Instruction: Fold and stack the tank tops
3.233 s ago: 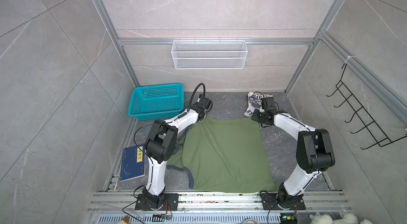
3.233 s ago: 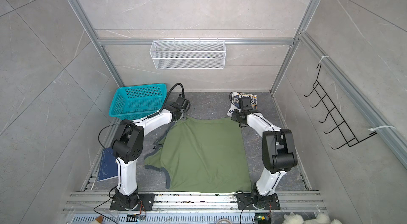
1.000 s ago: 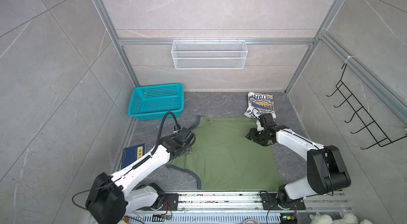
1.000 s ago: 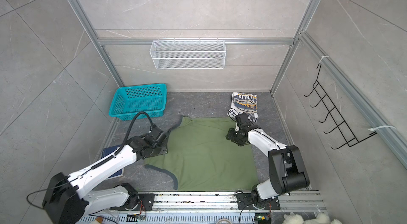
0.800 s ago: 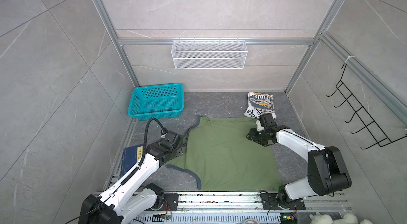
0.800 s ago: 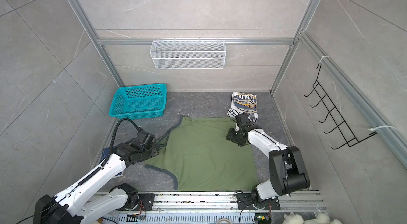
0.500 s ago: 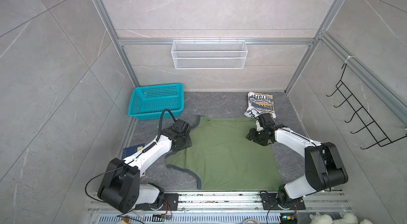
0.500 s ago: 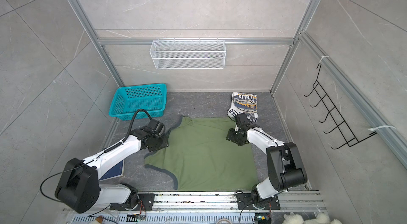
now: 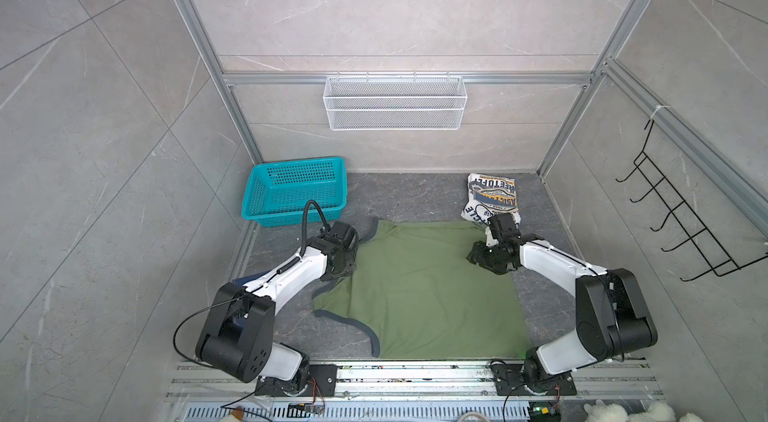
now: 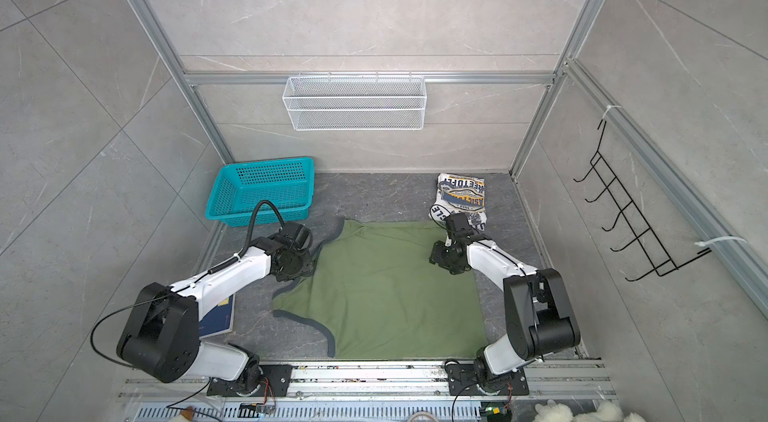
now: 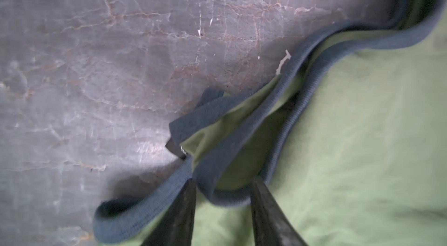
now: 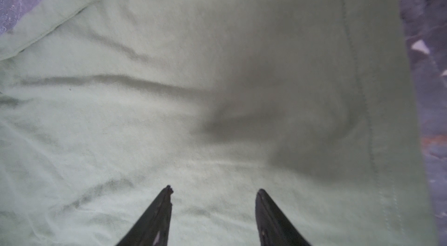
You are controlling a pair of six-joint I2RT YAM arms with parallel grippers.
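Down on the dark stone table (image 9: 415, 200), the olive green tank top (image 9: 432, 291) lies spread flat across the middle. Its grey-trimmed straps point to the left arm's side and its plain hem to the right's. The near edge runs right along the front rail.

Left gripper (image 11: 222, 179) now: it's down over the shoulder end. In the wrist view the two dark fingers (image 11: 183, 208) stand partly apart, astride a bunched loop of the grey strap (image 11: 217, 121). The trim sits between the tips, but there's a clear gap, and I can't see cloth being pinched.

Over to the right gripper (image 12: 214, 189), low over the far corner at the hem end. Its jaws are well apart, with only smooth green cloth below them and nothing caught between.

Behind it, the white tank top (image 9: 492, 198) sits folded in the back right corner, badge facing up, just beyond the olive top's far corner. Whether the two touch, I can't tell, because the right wrist hides that spot.

At the back left stands a teal basket (image 9: 253, 200), and a dark blue book (image 10: 218, 316) peeks out under the left arm.
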